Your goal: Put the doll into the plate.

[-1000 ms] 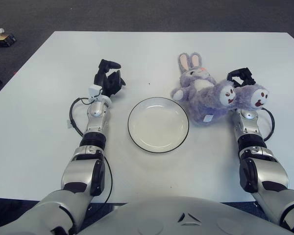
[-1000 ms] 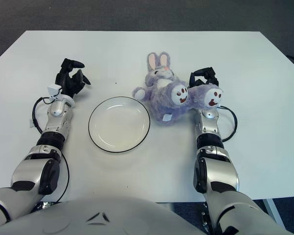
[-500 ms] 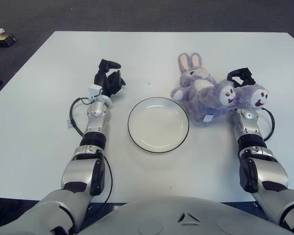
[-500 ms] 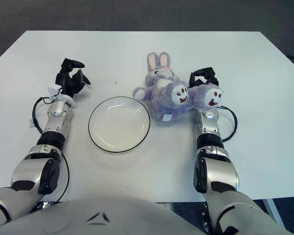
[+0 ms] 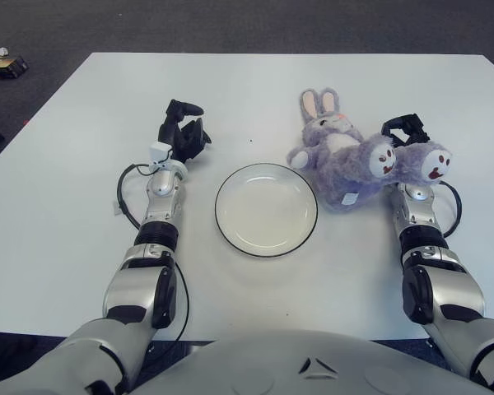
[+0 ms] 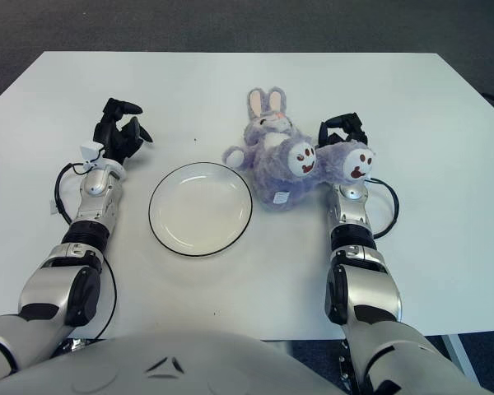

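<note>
A purple plush bunny doll (image 5: 342, 156) lies on its back on the white table, just right of a white round plate (image 5: 266, 211) with a dark rim. The plate holds nothing. My right hand (image 5: 405, 128) shows at the doll's right side, its black fingers arched and relaxed behind one of the doll's feet (image 5: 432, 163), which lies across the wrist. My left hand (image 5: 183, 132) shows to the left of the plate, fingers loosely curled around nothing.
The white table (image 5: 255, 90) stretches well beyond the plate and doll towards the far edge. A small box (image 5: 2, 66) lies on the dark floor past the table's far left corner. Cables loop beside both wrists.
</note>
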Controlling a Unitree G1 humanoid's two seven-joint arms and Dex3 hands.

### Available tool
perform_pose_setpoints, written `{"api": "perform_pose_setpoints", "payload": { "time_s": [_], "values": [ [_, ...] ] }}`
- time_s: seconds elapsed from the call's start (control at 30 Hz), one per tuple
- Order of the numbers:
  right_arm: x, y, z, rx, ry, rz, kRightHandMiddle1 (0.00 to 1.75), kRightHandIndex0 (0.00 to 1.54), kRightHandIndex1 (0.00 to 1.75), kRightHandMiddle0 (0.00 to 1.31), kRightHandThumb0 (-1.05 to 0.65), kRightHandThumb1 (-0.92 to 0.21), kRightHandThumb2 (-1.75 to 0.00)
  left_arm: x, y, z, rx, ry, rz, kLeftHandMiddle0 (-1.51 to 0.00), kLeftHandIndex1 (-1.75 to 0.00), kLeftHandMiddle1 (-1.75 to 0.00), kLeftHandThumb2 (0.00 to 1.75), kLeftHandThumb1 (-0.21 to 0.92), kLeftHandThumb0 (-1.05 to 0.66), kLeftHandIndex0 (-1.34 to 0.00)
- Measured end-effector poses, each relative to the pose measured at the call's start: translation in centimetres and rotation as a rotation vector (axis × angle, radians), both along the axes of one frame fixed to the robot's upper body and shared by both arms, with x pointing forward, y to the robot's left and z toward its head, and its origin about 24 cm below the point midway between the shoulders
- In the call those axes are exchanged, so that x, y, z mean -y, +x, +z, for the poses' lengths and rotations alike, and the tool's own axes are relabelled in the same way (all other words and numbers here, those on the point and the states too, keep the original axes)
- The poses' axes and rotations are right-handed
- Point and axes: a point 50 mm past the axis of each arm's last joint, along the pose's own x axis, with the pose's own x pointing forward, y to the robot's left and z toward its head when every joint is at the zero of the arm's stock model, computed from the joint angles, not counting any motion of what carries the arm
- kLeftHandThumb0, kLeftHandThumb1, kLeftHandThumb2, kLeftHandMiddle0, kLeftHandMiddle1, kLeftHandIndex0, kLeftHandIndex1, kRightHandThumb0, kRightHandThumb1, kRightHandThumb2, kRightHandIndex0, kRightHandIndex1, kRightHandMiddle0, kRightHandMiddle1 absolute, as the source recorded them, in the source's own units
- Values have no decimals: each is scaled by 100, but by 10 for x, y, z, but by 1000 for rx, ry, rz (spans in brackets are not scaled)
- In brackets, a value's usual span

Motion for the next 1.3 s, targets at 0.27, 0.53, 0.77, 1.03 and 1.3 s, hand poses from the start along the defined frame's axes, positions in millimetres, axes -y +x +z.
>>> {"api": "perform_pose_setpoints", "payload": {
  "time_s": [0.27,0.53,0.77,1.03,1.3],
  "values": [
    [10,-6,3,31,4,-55,171,83,175,36,-38,-71,-77,0,1,1,3,0,-1,-80,-175,-175,65,82,-36,-27],
    [21,-11,7,88,92,-101,157,77,170,40,-36,-87,-43,0,1,1,3,1,0,-80,-175,-175,65,82,-36,-27],
    [23,-10,14,134,127,-79,155,68,156,40,-36,-92,-34,-2,2,1,-2,2,4,-80,-175,-175,65,81,-36,-27],
    [27,-9,26,171,82,-12,155,69,126,39,-35,-92,-34,-1,4,1,-10,2,5,-80,-175,-175,65,81,-36,-27],
    [33,-11,43,198,-23,32,156,77,88,36,-35,-92,-36,1,5,2,-6,0,3,-80,-175,-175,66,81,-36,-27]
  ]
}}
